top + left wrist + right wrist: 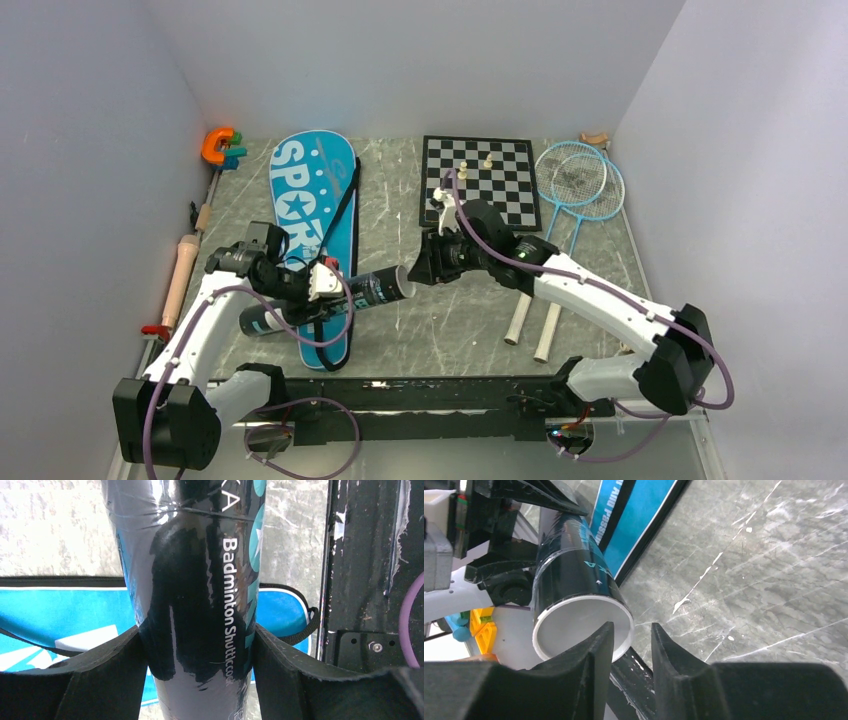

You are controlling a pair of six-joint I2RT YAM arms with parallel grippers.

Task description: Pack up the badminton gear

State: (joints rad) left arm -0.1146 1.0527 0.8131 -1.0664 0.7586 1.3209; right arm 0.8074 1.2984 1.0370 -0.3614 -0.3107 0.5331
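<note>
My left gripper (318,285) is shut on the long black tube (345,297) around its middle and holds it tilted above the blue "SPORT" racket bag (310,190). In the left wrist view both pads press the tube (200,580) marked "Badminton Shuttlecock", with the bag (60,615) beneath. My right gripper (418,270) stands at the tube's open white-rimmed mouth (574,625); it (633,640) is closing with nothing between its fingers. Two light-blue rackets (580,180) lie at the back right, their white handles (530,320) pointing toward me. No shuttlecock shows.
A black-and-white chessboard (480,180) with pieces lies behind my right arm. An orange clamp tool (218,145) sits in the back left corner, and a wooden rod (180,275) lies along the left wall. Walls close in on both sides.
</note>
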